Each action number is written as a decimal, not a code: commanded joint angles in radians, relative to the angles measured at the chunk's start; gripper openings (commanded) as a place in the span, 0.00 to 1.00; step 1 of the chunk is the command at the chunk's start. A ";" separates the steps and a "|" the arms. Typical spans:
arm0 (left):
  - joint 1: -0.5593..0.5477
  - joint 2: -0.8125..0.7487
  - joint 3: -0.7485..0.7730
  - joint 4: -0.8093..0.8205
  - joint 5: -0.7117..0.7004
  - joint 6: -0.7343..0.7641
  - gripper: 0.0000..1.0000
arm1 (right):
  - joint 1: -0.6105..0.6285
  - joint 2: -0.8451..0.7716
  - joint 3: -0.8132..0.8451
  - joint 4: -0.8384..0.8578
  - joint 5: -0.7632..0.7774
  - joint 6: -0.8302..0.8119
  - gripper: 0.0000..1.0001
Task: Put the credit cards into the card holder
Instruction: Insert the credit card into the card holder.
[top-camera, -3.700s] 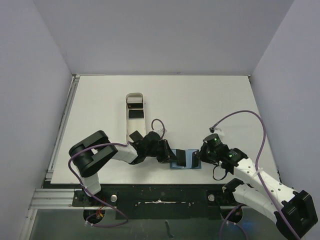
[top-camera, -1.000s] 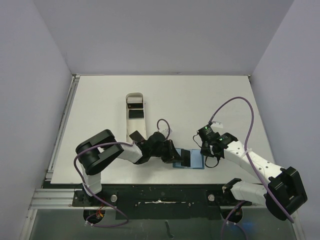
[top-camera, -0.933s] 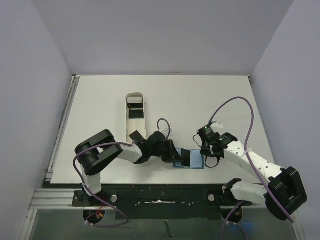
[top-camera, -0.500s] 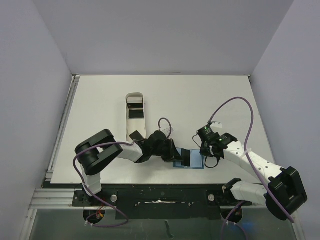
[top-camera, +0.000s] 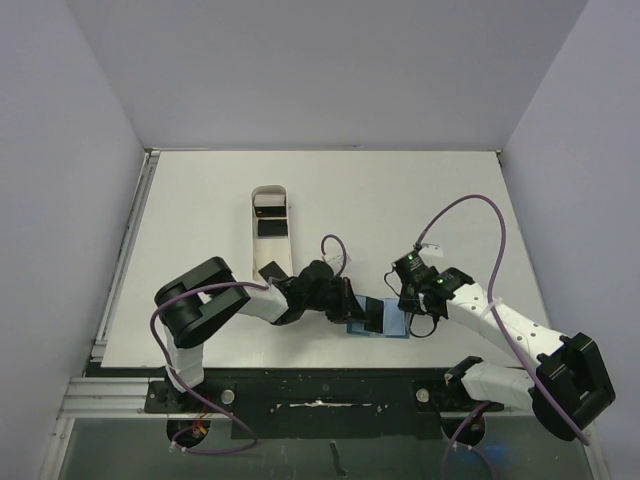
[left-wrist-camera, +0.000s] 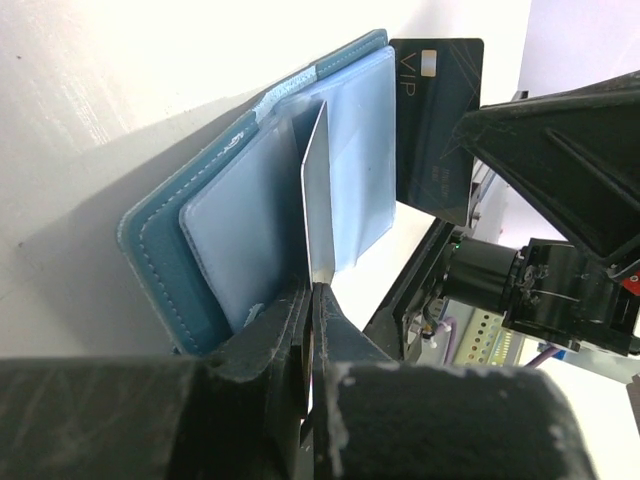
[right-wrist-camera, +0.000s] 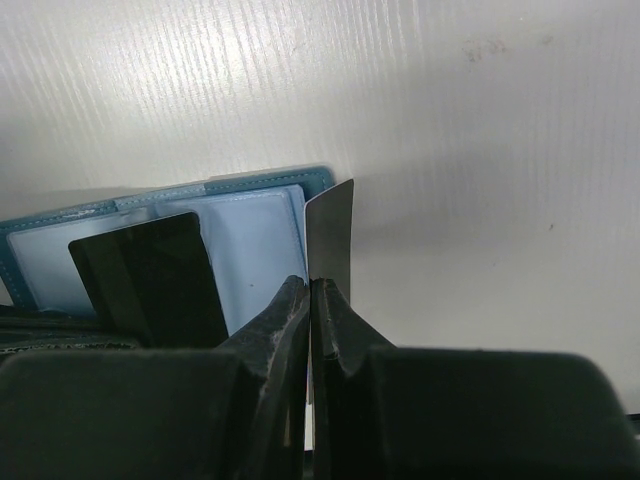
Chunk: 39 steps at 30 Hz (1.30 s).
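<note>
Teal-blue and spread open, the card holder (left-wrist-camera: 225, 230) lies on the counter (top-camera: 430, 200) at the lower middle of the overhead view, between the two arms. The left gripper (left-wrist-camera: 312, 290) is closed tight on the left card (left-wrist-camera: 318, 200), which stands on edge over the pale sleeves near the fold. The right gripper (right-wrist-camera: 310, 290) is pinched just as tight on the VIP card (left-wrist-camera: 437, 110), which sits at the holder's right-hand end in the right wrist view.

We judge that the step in hand is seating a card in a sleeve. We would feed one card at a time. The left card looks too steep to enter, so we would lay it flatter until its leading edge meets the mouth of a sleeve, then slide it along the panel instead of pushing down. The holder lies loose, so a hard push could shove it across the counter. We would keep the VIP card back so the two cards do not collide over the fold.

The holder's clear sleeves look empty to us, with neither card seated, though we cannot tell whether any edge has caught a slot. Toward the upper left of the overhead view, the long white tray (top-camera: 253, 240) holds spare cards (top-camera: 270, 228), showing as dark rectangles. We cannot count them for certain.
</note>
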 joint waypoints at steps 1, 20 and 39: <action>-0.002 0.013 -0.011 0.069 0.029 -0.011 0.00 | 0.010 -0.014 -0.021 -0.005 -0.018 0.014 0.00; 0.019 0.008 -0.017 0.090 0.064 -0.007 0.00 | 0.020 -0.001 -0.031 0.009 -0.028 0.017 0.00; 0.001 0.016 -0.082 0.203 0.001 -0.135 0.00 | 0.038 -0.001 -0.034 0.006 -0.025 0.031 0.00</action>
